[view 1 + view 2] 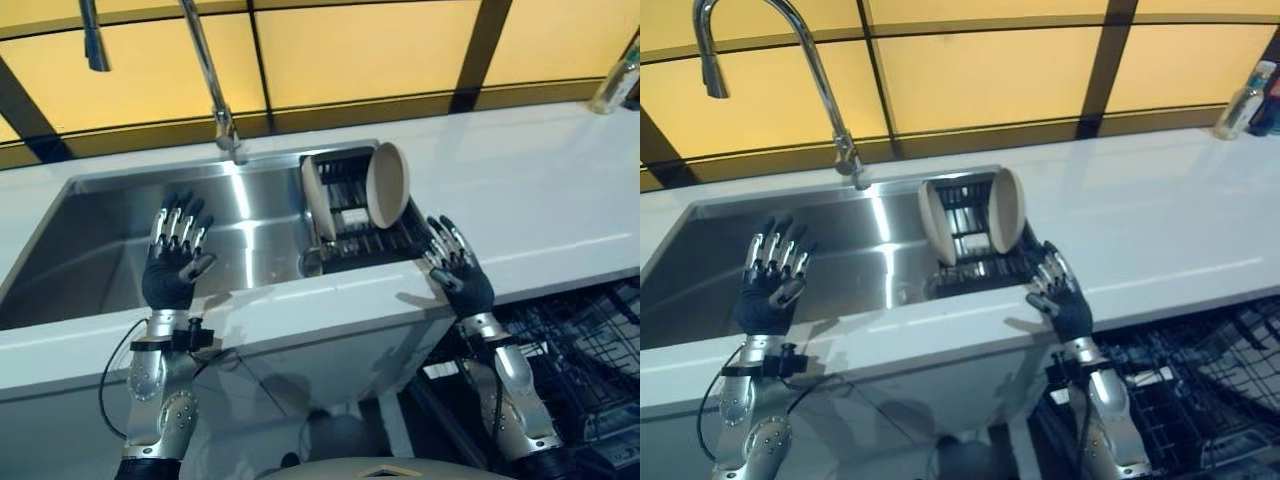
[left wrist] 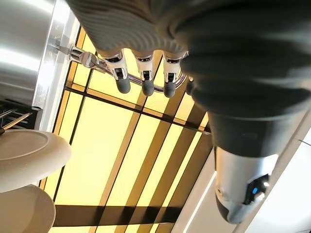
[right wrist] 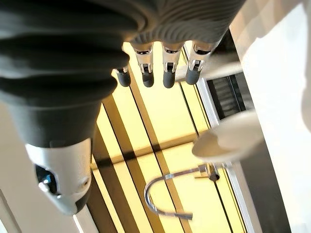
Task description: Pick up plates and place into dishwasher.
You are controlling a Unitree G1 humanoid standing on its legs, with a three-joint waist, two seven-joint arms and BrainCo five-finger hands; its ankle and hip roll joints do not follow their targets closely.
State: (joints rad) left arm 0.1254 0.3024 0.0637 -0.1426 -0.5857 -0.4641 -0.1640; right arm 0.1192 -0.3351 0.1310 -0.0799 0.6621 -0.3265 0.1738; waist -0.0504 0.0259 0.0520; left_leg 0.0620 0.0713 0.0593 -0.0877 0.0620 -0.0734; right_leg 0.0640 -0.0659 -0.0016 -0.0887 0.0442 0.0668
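Just beyond the open right hand (image 1: 462, 272) stand plates (image 1: 387, 184), seemingly untouched.

We see bright amber light from the panels (image 1: 360, 50) at twelve o'clock, glare streaking the sink (image 1: 250, 215).

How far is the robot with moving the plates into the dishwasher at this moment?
Nothing looks done yet. Both plates, the left plate and the right plate, stand on edge in the dish rack inside the sink. Nothing is in hand: the left hand and the right hand are open and empty, the right one close to the rack. Both plates remain to be moved into the open dishwasher rack, lower right.
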